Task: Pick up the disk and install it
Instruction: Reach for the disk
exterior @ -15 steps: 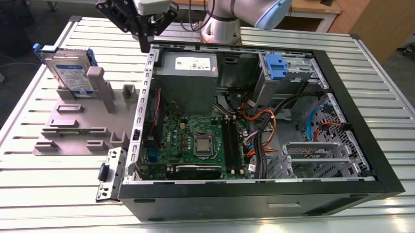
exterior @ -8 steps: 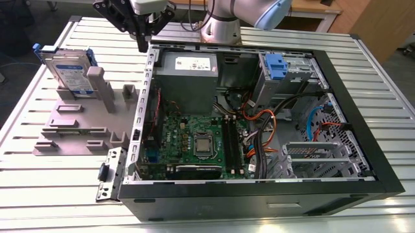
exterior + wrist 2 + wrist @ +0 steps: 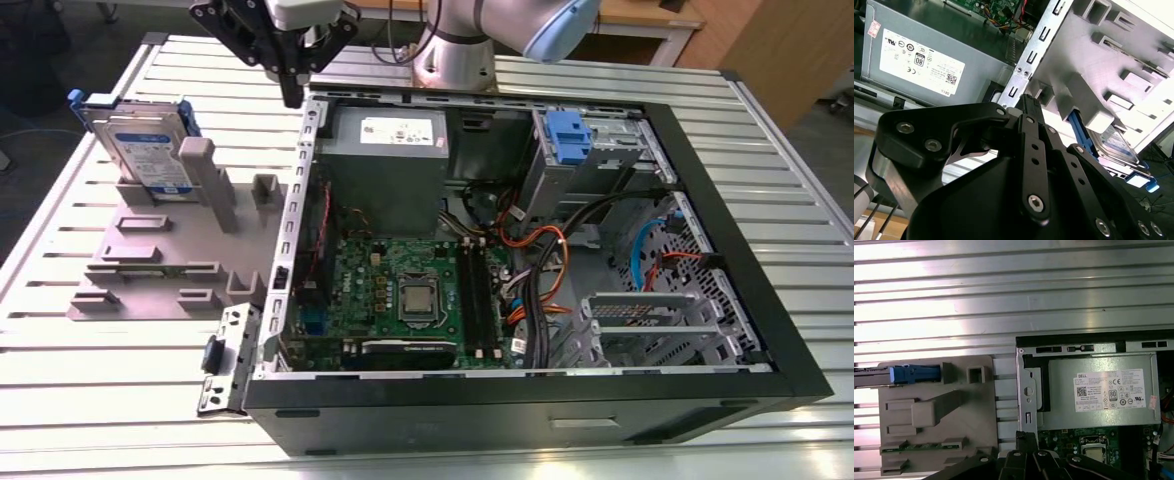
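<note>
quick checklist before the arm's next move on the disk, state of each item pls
1. Disk standing upright in the grey fixture: ok.
2. Gripper apart from the disk, above the computer case near its corner: ok.
3. Nothing standing between gripper and disk in the exterior view: not ok, the fixture's tall grey post stands there.
4. Case side open, inside exposed: ok.
5. Drive cage free of the cables lying beside it: cannot tell.

Silver-grey arm [image 3: 454, 55] with pale blue joint cap [image 3: 561, 28]; matte black end effector [image 3: 291, 92] of screw-studded linkage bars [image 3: 1034, 160].
</note>
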`<state>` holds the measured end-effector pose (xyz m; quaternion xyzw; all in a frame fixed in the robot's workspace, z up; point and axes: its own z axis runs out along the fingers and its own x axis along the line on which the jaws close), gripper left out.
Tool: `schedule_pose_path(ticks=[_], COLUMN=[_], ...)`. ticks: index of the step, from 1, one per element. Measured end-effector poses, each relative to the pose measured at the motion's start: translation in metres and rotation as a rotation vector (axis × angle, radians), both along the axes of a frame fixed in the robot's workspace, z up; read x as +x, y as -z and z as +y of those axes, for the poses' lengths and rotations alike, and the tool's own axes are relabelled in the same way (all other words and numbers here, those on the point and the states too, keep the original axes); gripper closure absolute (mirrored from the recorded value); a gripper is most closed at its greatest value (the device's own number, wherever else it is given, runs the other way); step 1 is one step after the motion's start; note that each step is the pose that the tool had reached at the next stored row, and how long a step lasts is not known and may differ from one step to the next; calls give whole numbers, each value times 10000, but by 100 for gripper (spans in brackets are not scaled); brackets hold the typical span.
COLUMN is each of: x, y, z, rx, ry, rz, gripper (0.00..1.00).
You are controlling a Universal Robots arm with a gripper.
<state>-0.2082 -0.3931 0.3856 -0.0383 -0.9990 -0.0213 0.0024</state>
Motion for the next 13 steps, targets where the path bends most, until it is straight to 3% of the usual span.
schedule_pose_path(ticks=[13], x=[-25], y=[2], z=[0], rx=[0], ry=[-1], rz=[0], gripper=[89])
